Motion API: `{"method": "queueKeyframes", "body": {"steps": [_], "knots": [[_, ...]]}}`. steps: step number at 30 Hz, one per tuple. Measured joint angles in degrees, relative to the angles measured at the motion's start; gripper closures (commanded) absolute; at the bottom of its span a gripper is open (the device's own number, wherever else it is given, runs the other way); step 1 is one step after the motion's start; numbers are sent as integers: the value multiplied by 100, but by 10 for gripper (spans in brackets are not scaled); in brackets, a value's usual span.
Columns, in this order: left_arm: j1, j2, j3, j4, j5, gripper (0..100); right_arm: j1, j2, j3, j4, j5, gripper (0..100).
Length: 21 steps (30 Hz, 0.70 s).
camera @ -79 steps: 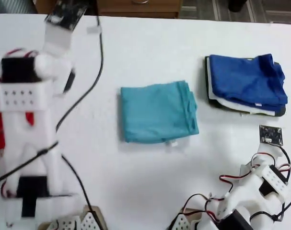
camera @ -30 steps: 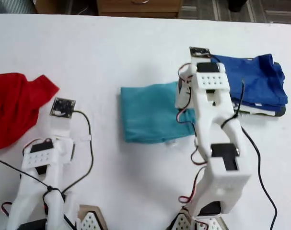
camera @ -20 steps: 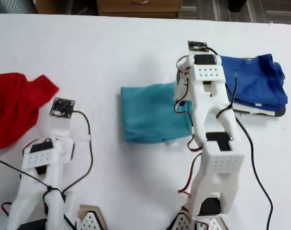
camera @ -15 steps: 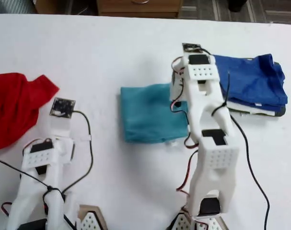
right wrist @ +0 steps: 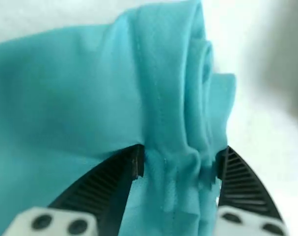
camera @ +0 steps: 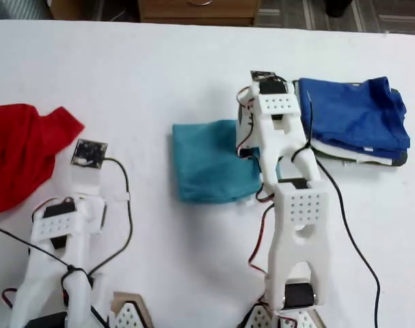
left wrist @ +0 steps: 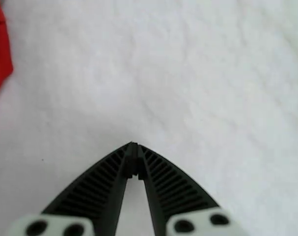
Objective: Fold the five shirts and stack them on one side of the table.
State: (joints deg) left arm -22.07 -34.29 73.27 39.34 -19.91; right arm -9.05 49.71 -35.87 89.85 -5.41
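Currently the R gripper (right wrist: 180, 164) has its jaws pinched on a bunched edge of the folded teal shirt (camera: 207, 160), which lies mid-table just beside the stack topped w/ a blue shirt (camera: 354, 116). That's prob. a grip for lifting or dragging it onto that pile. L gripper (left wrist: 133, 157) is clenched on nothing over bare table (camera: 159, 61) (parked, I'd guess), near the crumpled red shirt (camera: 19, 154), not yet folded.
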Motion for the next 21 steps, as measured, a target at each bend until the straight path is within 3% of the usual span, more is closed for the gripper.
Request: {"method": "queueKeyframes", "body": {"steps": [3, 7, 9, 14, 21], "knots": [[9, 0, 0, 0, 0, 973, 0, 281, -299, 246, 0, 762], [0, 0, 26, 0, 0, 973, 0, 589, -721, 624, 9, 997], [0, 0, 26, 0, 0, 973, 0, 703, -949, 730, 53, 951], [0, 0, 26, 0, 0, 973, 18, 782, -1116, 826, 668, 980], [-220, 0, 26, 0, 0, 973, 62, 659, -1090, 826, 870, 979]]}}
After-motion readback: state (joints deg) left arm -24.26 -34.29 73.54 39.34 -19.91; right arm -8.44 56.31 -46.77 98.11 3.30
